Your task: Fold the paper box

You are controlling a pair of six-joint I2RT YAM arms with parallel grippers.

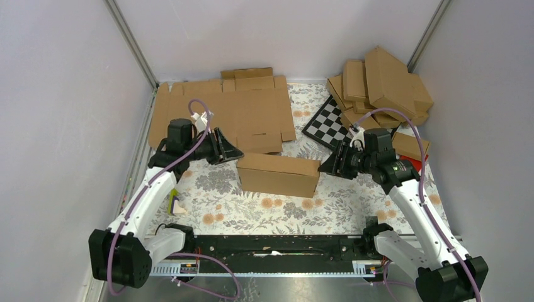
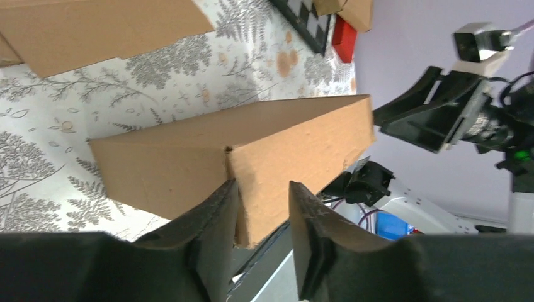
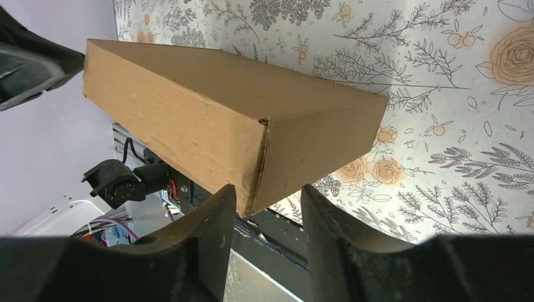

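Observation:
The paper box (image 1: pixel 278 175) is a closed brown cardboard box standing on its long side in the middle of the floral table. My left gripper (image 1: pixel 232 152) is open just off the box's left end. My right gripper (image 1: pixel 327 166) is open just off its right end. In the left wrist view the box (image 2: pixel 189 157) has a near corner just beyond my open left gripper (image 2: pixel 263 185). In the right wrist view the box (image 3: pixel 208 119) has its lower corner just past my open right gripper (image 3: pixel 267 189). Neither gripper holds it.
Flat brown cardboard sheets (image 1: pixel 230 110) lie at the back left. A pile of folded boxes (image 1: pixel 381 85) sits at the back right, with a checkered board (image 1: pixel 327 123) in front of it and a red thing (image 1: pixel 415 165) by the right arm. Walls close in both sides.

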